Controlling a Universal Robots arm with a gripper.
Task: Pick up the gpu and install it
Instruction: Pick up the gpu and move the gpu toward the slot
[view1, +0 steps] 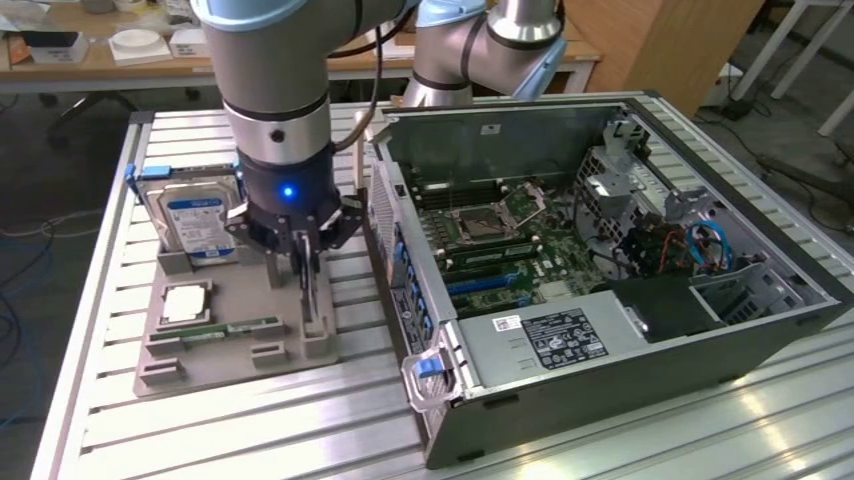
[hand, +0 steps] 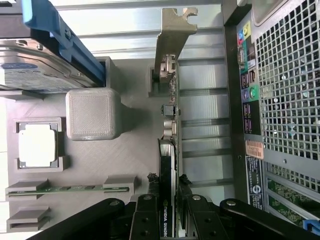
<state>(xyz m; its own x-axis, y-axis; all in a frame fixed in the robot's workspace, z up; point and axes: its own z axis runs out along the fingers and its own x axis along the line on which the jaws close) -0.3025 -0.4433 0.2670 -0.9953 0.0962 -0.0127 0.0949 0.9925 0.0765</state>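
The black two-fingered end effector (view1: 307, 262) on the grey-and-blue arm reaches straight down over the grey plastic holder (view1: 220, 350) on the slatted aluminium counter (view1: 107, 420). Its fingers (hand: 146, 212) are clenched on the gpu (hand: 168, 150), a flat green-and-black circuit card with a silvery metal end bracket. The gpu stands on edge in its slot in the holder, just beside the open black computer case (view1: 627, 330). Standing on edge likely leaves both flat faces free for a pinch from above. The holder's other pockets carry a silver hard drive (view1: 195, 215) with a blue-white label, a square silver processor chip (view1: 183, 303) and a narrow green memory stick (view1: 235, 328). The case lies on its side with the green motherboard (view1: 494, 230) facing up, probably so cards can go in from above.
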